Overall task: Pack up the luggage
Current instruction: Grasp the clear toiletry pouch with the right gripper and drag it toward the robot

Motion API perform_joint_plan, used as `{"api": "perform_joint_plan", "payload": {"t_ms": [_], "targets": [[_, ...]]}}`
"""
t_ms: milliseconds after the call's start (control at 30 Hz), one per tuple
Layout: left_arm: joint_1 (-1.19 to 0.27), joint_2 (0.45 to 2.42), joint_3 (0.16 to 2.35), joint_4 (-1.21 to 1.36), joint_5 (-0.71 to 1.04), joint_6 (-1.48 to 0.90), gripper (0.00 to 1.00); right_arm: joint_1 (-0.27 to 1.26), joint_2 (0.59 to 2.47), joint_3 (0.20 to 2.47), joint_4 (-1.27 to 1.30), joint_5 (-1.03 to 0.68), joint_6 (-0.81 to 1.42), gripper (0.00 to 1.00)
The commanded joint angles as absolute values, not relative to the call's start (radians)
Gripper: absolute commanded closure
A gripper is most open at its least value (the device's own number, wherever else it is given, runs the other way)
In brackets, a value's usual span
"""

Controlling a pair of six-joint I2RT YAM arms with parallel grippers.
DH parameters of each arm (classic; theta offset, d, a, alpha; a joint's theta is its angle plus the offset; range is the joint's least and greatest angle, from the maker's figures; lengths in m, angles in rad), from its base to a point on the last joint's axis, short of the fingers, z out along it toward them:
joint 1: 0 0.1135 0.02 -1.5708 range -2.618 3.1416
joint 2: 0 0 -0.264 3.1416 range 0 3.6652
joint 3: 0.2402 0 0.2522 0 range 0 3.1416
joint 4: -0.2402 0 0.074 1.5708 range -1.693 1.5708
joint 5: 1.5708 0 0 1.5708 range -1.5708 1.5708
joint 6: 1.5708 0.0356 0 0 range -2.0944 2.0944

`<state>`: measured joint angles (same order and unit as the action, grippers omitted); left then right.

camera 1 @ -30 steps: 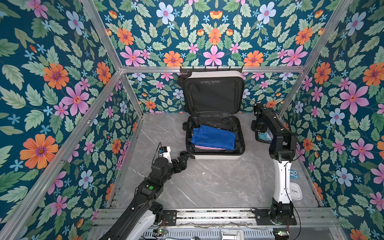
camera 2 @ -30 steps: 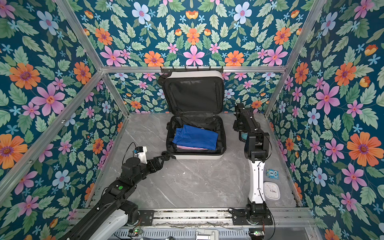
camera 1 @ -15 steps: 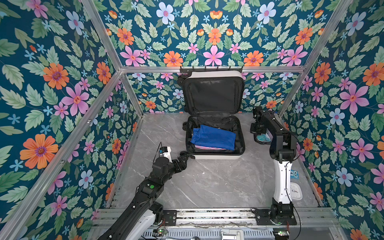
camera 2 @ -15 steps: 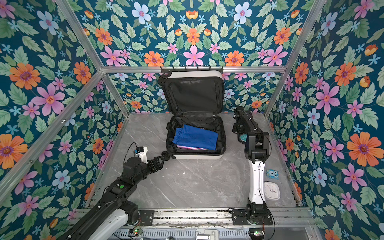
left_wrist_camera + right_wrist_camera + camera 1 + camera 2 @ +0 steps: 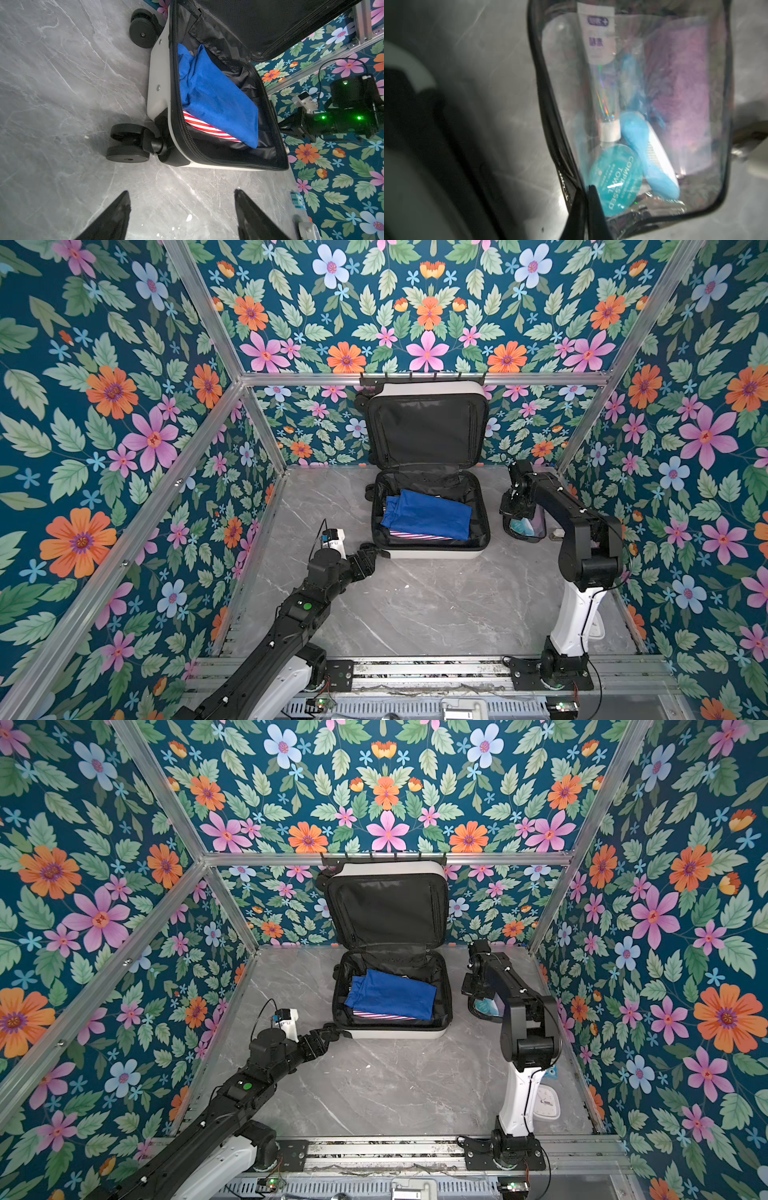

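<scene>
my left jaws stand spread wide, their black fingertips over the bare grey marble-look desk, just short of a black double wheel at the near left corner of the small white hard-shell luggage.

the luggage sits at the middle of the desk's far edge. its base lies flat and its black-lined lid stands upright against the flowered back wall. in the base a folded bright blue cloth lies on top of a red-and-white striped cloth.

my right jaws are pressed together. the wrist view is blurred, but the fingertips look to be pinching the black-edged rim of a small clear plastic toiletry pouch. in both top views that pouch is just beside the luggage, on the side toward the desk's right edge.

through the pouch wall i can make out a white squeeze tube, a round teal packet printed "compressed towel", a light blue comb and something purple i cannot identify.
</scene>
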<state>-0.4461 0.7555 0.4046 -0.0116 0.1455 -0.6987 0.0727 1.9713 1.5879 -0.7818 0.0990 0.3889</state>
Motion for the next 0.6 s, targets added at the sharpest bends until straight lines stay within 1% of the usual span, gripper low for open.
{"api": "perform_joint_plan", "payload": {"t_ms": [0, 300, 567], "targets": [[-0.446, 0.756, 0.404, 0.023, 0.157, -0.685, 0.21, 0.082, 1.905, 1.507, -0.732, 0.084, 0.425, 1.00], [-0.446, 0.771, 0.415, 0.033, 0.162, -0.681, 0.22, 0.106, 1.678, 1.236, -0.683, -0.001, 0.493, 1.00], [-0.446, 0.788, 0.428, 0.054, 0.172, -0.683, 0.22, 0.126, 1.426, 1.004, -0.691, -0.076, 0.558, 1.00]]}}
